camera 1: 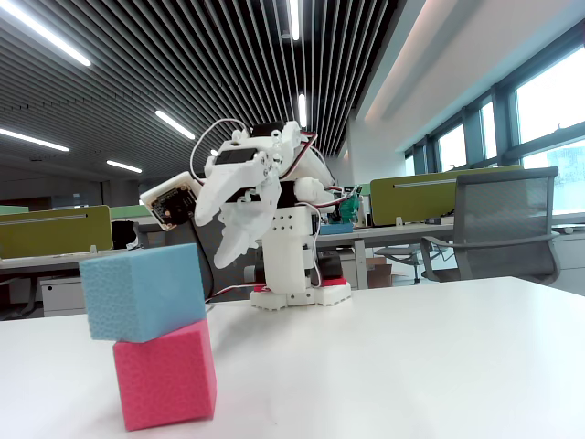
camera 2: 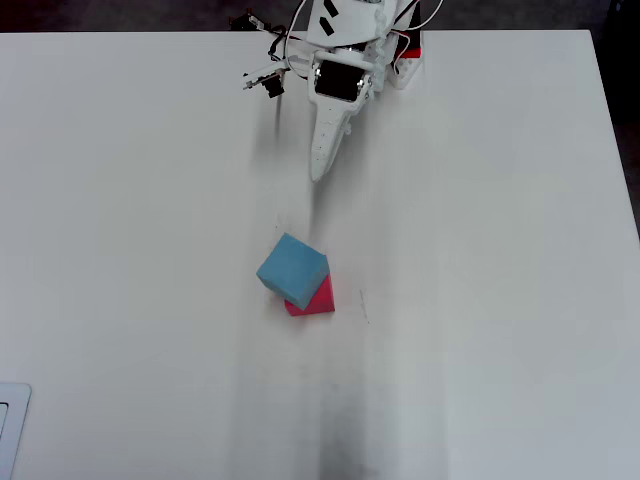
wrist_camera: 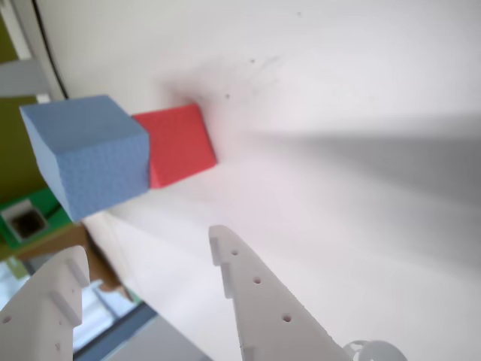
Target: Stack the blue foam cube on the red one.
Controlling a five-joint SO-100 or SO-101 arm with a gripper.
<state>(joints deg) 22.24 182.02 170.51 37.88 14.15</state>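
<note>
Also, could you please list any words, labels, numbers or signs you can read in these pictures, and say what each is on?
None can be read.
The blue foam cube and the red one: plain foam, no marks.
The white arm and its gripper: no legible print.

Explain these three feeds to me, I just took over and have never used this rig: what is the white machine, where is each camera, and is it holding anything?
The white machine is a small robot arm bolted at the far edge of a white table. Its gripper, two white fingers, is open and holds nothing.

The wrist view rides on the arm, so the two fingers poke in from the bottom. The fixed view sits low on the table, facing the arm across the cubes. The overhead view looks straight down.

Two foam cubes lie on the table. The blue foam cube rests on top of the red one, twisted and shifted so that it overhangs one side. The arm is pulled back, clear of the stack, so the stacking looks done.
</note>
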